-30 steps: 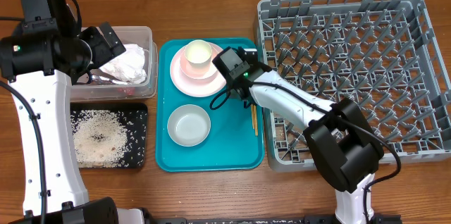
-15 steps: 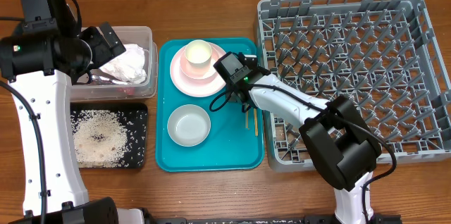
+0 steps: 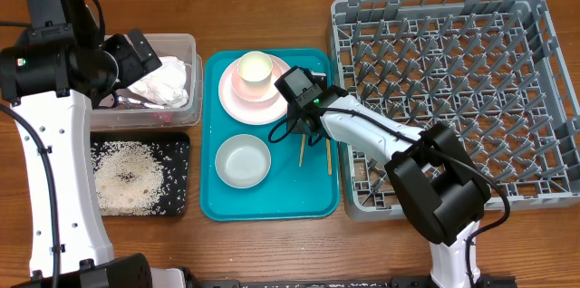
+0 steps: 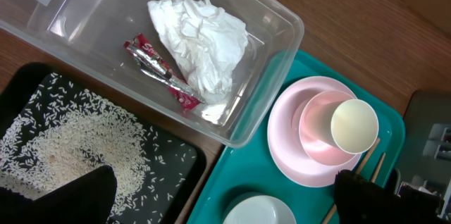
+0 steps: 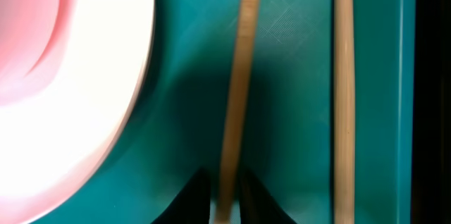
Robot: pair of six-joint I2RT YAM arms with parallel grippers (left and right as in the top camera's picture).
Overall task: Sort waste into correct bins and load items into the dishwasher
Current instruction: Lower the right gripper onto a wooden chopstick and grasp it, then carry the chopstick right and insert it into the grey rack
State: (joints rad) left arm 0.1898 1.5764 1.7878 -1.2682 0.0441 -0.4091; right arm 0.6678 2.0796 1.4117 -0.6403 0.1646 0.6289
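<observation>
The step in hand is judged to be the lifting of the chopsticks (image 3: 328, 155) off the teal tray (image 3: 272, 199) for the dish rack (image 3: 453, 62), which stands just beside the tray and in which no item is seen yet. The right gripper (image 5: 223, 194) is seen pinched together on the gripped chopstick (image 5: 238, 76), which lies askew on the tray close to the plate (image 4: 278, 136). The loose chopstick (image 5: 343, 97) lies flat along the tray's edge, apart from the fingers. Since only one stick is clamped, and apparently near its middle, a slow, straight lift is called for, so that it is not swung against the plate's rim or allowed to pivot out of the pinch. It is then best carried over the rack wall and lowered between the pegs before it is released, and a separate pass is likely needed for the other stick. The left gripper (image 3: 136, 51) is held wide apart above the clear tub (image 4: 84, 20), clamped on nothing. By count there are two chopsticks, one plate, one cup (image 4: 354, 127) nested in one bowl (image 4: 313, 139) on that plate, and a second bowl (image 3: 243, 161) alone on the tray. One napkin (image 4: 201, 41) and one red wrapper (image 4: 158, 69) lie in the tub, and the rice (image 4: 63, 153) is spread in one black tray (image 4: 180, 164).
</observation>
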